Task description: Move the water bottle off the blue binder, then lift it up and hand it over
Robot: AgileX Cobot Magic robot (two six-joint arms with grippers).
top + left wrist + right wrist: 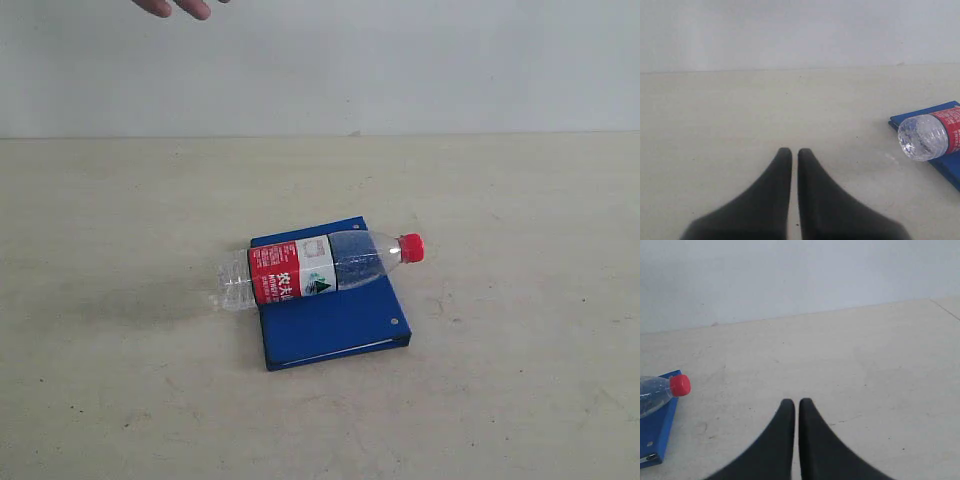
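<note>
The water bottle (pixel 318 268) lies on its side across the blue binder (pixel 335 315), red cap (pixel 411 247) to the right and clear base hanging off the binder's left edge. Neither arm shows in the exterior view. In the left wrist view my left gripper (pixel 794 151) is shut over bare table, with the bottle's base (pixel 923 136) and a binder corner (pixel 950 161) apart from it. In the right wrist view my right gripper (pixel 795 402) is shut too, and the bottle's cap (pixel 680 385) and the binder (pixel 657 430) lie apart from it.
A person's fingers (pixel 175 8) reach in at the top edge of the exterior view. The beige table (pixel 520 200) runs back to a pale wall.
</note>
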